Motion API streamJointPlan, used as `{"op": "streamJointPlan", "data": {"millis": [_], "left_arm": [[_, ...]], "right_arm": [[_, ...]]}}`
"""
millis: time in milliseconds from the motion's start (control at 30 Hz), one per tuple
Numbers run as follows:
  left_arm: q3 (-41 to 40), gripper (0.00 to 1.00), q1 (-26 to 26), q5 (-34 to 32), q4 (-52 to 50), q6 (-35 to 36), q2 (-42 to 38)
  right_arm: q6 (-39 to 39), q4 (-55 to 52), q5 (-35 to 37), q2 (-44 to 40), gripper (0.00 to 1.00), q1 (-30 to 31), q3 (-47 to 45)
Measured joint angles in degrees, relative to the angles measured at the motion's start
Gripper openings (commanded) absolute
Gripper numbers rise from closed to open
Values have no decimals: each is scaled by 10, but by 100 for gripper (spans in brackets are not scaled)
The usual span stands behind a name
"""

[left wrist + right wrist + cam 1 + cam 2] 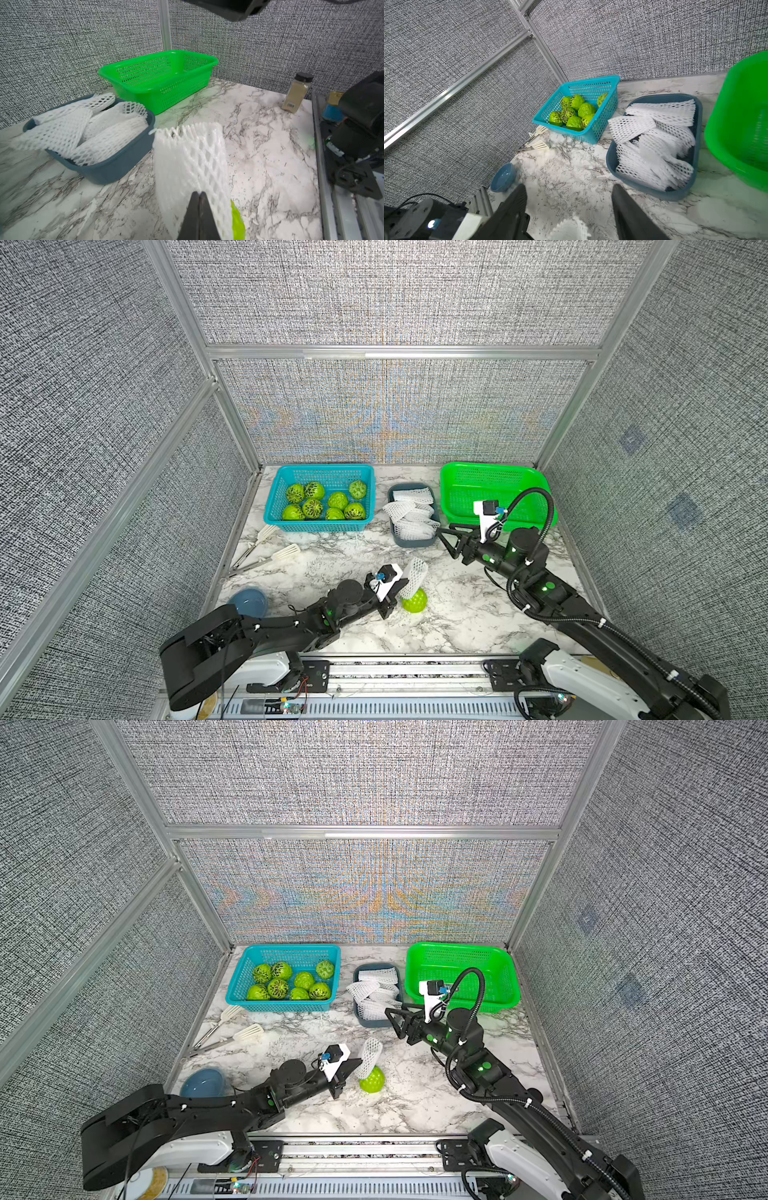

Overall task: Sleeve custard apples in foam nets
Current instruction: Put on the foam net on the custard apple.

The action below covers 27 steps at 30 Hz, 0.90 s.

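One custard apple point(415, 602) point(372, 1080) sits on the marble table, front centre. A foam net point(413, 576) point(368, 1057) stands tilted over it, its lower end on the fruit's top. My left gripper point(400, 588) point(199, 193) is shut on that net's lower side; in the left wrist view the net point(193, 158) rises ahead of the closed jaws and the fruit point(238, 222) shows beside them. My right gripper point(444, 529) point(568, 187) hangs open and empty by the tray of foam nets point(411, 510). Several custard apples point(320, 502) lie in the blue basket point(324, 467).
An empty green basket point(494, 472) stands back right. The grey-blue tray point(415, 544) sits between the baskets. White slotted tongs point(266, 551) and a blue bowl point(249, 601) lie at the left. A spice jar point(297, 93) stands near the front right edge. Panels wall three sides.
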Motion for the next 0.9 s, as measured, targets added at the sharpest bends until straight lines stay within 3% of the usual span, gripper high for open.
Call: {"op": "streamJointPlan", "data": {"millis": [300, 467, 733, 900], "left_arm": [[-43, 0, 0, 19, 205, -15, 106], [-54, 0, -5, 12, 293, -33, 127], [-30, 0, -12, 10, 303, -44, 101], [-36, 0, -17, 13, 319, -51, 149]], "right_arm": [[-1, -2, -2, -33, 67, 0, -65], [5, -2, -8, -41, 67, 0, -85], [20, -6, -16, -61, 66, 0, -110], [28, -19, -12, -91, 66, 0, -124]]}}
